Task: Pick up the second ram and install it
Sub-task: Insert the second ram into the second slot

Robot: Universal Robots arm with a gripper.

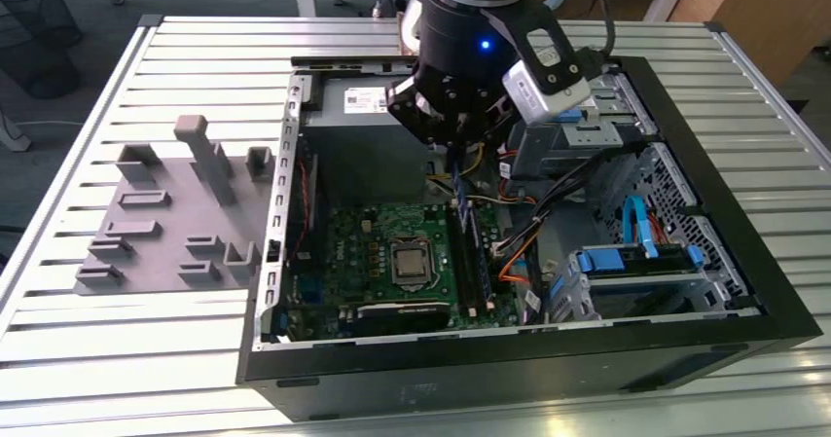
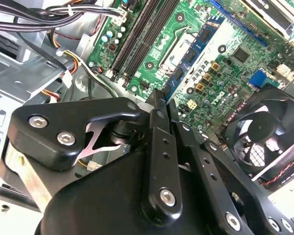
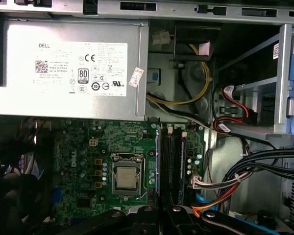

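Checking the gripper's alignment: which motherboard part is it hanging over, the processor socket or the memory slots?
The memory slots: the gripper hangs directly above them, while the processor socket lies toward the exterior view's left.

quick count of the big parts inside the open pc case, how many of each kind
power supply: 1
motherboard: 1
processor socket: 1
cooling fan: 1
total: 4
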